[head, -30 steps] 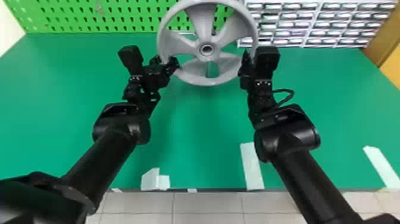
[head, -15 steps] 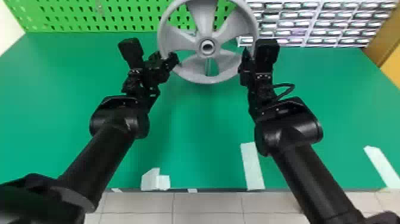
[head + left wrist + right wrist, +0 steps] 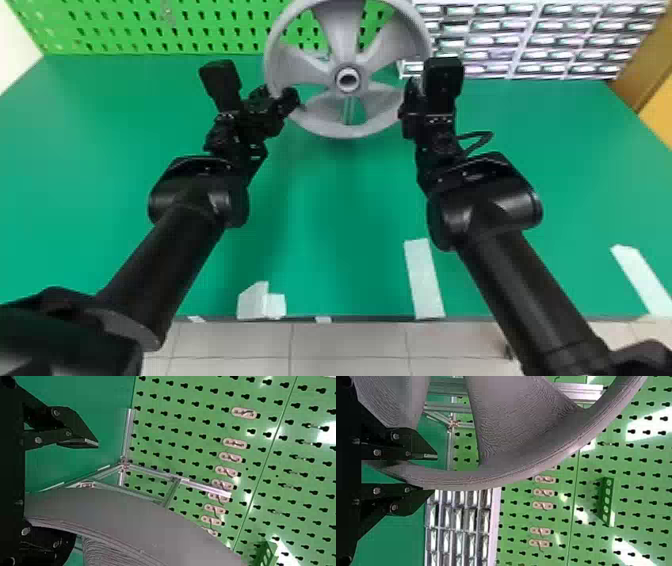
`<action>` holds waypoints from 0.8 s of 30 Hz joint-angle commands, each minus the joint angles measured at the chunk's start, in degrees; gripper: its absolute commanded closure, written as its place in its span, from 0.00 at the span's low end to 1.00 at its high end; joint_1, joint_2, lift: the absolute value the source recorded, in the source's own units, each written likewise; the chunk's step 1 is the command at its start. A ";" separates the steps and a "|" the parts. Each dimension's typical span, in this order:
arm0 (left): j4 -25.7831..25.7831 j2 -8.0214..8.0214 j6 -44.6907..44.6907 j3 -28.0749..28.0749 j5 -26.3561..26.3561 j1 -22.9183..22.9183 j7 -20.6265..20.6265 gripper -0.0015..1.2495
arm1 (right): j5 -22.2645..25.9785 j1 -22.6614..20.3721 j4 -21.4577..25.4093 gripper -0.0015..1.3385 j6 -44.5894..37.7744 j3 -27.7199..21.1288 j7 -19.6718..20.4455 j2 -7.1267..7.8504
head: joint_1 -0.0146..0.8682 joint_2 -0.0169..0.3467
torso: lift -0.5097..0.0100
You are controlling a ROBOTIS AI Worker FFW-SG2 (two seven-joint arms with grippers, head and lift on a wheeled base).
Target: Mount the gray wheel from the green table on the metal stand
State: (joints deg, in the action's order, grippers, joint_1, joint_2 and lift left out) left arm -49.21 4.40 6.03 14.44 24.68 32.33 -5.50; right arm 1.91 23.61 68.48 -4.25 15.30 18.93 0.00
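The gray wheel (image 3: 348,131) was upright at approx. 12 o'clock in the head view, over the far part of the green table (image 3: 345,210). It had a round rim, broad flared spokes & a hollow round hub; fine ribbed lines ran across its matte surface. The metal stand (image 3: 202,487), w/ straight, shiny silver bars, was behind it; couldn't tell if the hub was seated.

L arm came in from 7 o'clock, sloping toward 1; L gripper (image 3: 295,98) was at the rim's 8 o'clock, fingers spread, one clear of the rim, the other mostly hidden behind it. R arm came in from 5 o'clock, sloping toward 11, its wrist section nearer 12; R gripper (image 3: 409,95) was at the rim's 4 o'clock, flat black fingers (image 3: 421,453) pinching the rim.

Beyond: glossy green pegboard (image 3: 115,25) w/ keyhole-shaped slots, 11 to 12 o'clock, & a white rack (image 3: 521,45) of small compartments, approx. 1 o'clock. Pale tape (image 3: 424,280) lay by the near edge, approx. 5 o'clock.
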 commanded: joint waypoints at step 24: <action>3.77 -0.10 1.26 -0.02 -0.77 1.94 12.53 0.57 | 0.02 1.35 -2.38 0.85 -0.15 1.14 0.58 -0.05 | 1.00 0.19 | 0.80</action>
State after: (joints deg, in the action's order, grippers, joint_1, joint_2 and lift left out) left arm -45.66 4.31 7.29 14.49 24.22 34.27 -5.50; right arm 1.94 24.93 66.15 -4.40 16.52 18.93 0.00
